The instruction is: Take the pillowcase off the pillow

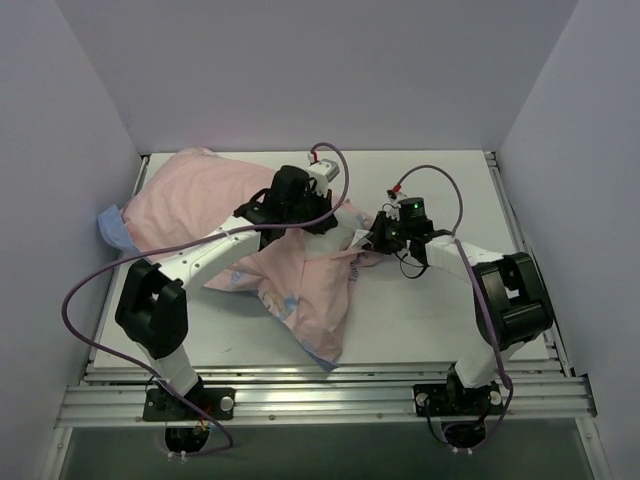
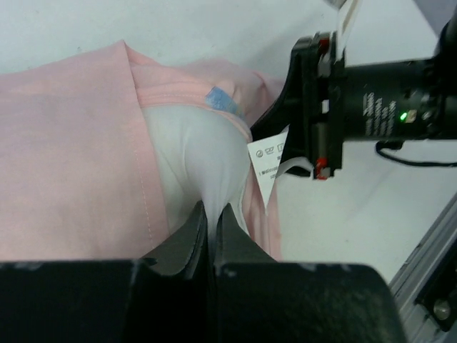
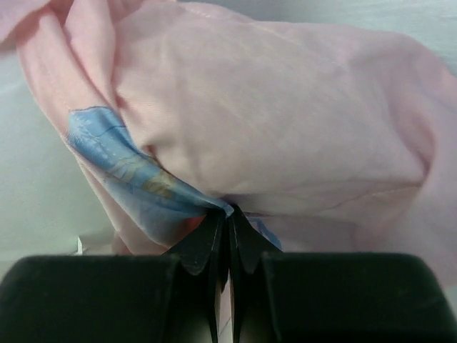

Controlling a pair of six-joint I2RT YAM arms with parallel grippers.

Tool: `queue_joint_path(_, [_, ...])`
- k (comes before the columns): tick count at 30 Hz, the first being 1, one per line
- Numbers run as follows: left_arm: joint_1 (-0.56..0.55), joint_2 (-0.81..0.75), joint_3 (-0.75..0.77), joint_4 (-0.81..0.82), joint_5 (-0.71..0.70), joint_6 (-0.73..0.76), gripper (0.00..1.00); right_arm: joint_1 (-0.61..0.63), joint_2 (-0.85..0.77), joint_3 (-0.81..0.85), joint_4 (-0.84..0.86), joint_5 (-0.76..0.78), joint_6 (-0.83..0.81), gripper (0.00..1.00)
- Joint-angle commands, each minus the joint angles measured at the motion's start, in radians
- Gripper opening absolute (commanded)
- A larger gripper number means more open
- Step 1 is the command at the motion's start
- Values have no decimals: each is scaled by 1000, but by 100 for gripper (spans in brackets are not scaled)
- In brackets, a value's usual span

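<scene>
Your left gripper is clamped on a peak of white cloth pulled up from the pillow, with only a thin sliver of fabric between the jaws. The pinch sits where the pillow bulges out of the mouth of the pillowcase. A small blue patch of the pillowcase shows just beyond the pinch, against the pink hem. A white care label hangs beside the pillow, to the right in the left wrist view. Your right gripper is closed tight on a gathered fold of the pillowcase, with blue fabric and pink fabric bunched together at its tips. From above, the two grippers sit close together near the middle of the table, facing each other across the opening. The pillowcase shows mostly its pink side. It runs from the far left corner, where it is plump, to a limp flap that trails toward the near edge. Blue edging shows at its left end and at the near tip. The case covers most of the pillow, and you can see only the white patch at the opening.
</scene>
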Motion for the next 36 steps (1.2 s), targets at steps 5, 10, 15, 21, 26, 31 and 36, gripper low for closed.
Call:
queue_joint_path(5, [34,-95,181,189,192,-106,2,-50,-3,-54,-66,111,24,0])
queue_joint_path(10, [71,-186,123,31,213,-13,2,-172,-61,-69,-123,113,-19,0])
queue_joint_path(15, [129,-292,3,-21,301,1,2,-229,-78,-26,-172,113,-27,0])
queue_joint_path(21, [203,-352,-60,100,540,-71,2,-231,-31,0,-195,103,-30,0])
queue_joint_path(26, [215,-375,-57,110,510,-83,2,-228,-46,29,-235,104,-85,0])
queue_joint_path(31, [187,-250,-34,215,316,-173,2,-159,-119,86,-287,103,-91,14])
queue_joint_path(36, [131,-60,70,212,213,-177,2,-2,-250,168,-391,232,-114,42])
